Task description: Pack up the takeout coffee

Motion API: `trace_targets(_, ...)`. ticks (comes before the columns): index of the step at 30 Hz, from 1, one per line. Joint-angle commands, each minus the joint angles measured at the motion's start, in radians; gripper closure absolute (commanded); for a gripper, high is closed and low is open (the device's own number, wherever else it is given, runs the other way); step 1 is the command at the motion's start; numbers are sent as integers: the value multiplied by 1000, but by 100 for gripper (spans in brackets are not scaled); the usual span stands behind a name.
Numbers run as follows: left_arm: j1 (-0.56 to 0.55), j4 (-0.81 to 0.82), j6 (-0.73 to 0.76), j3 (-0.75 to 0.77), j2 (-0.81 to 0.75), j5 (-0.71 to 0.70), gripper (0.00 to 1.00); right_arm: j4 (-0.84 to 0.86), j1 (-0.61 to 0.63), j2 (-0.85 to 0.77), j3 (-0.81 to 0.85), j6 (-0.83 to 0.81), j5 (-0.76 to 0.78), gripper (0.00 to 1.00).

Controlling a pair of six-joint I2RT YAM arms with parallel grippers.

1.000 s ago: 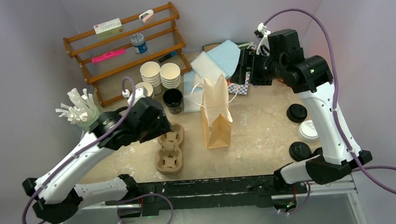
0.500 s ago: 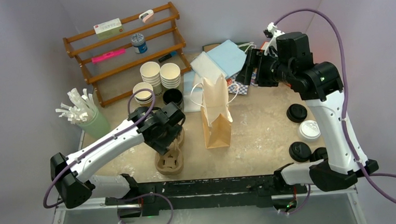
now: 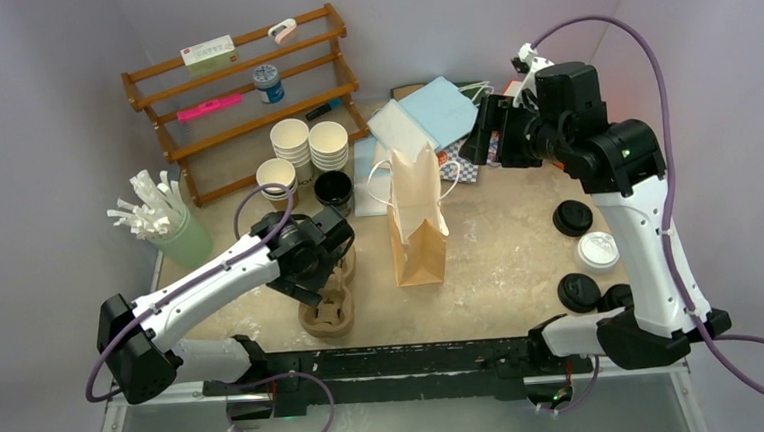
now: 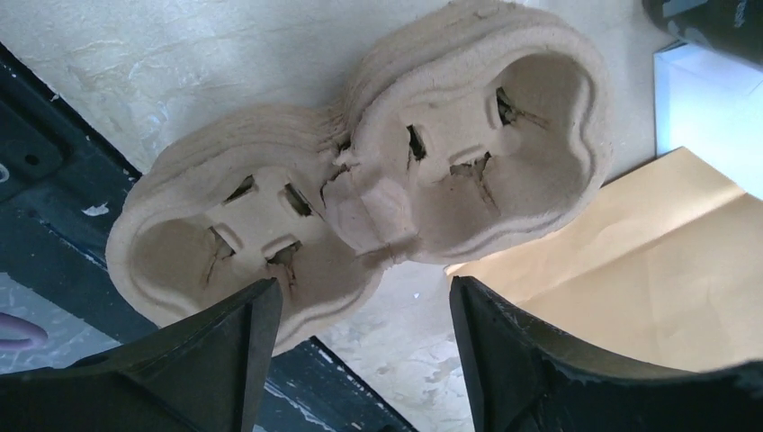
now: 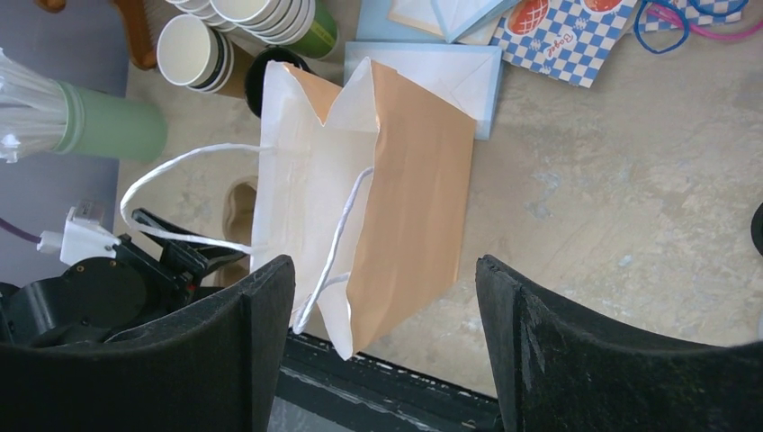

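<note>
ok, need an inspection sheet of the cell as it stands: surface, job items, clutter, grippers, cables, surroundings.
surface: beige tabletop, mottled; no spill seen.
job's things: paper cups stacked back left, unlidded; lids loose at right; paper bag upright, mouth open; pulp tray.
clutter: black cup, wooden rack, green holder of white sticks, pale blue envelopes.
grippers: left gripper open, empty, over the pulp tray; right gripper open, empty, facing the paper bag.
cables: purple cables, one on each arm; the left loop hangs near the paper cups.
surroundings: plain walls; dark beam and metal frame along the table's front edge.
</note>
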Motion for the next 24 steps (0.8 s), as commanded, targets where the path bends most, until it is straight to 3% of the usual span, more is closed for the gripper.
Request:
trace_targets(1,22,-27,-280,-14,-34,-53,28,-4,2,-17,54,-23,26,24)
trace_targets(24,139,74,-123,-17,144,43,34,12,2,-10,10,-10,-26,24)
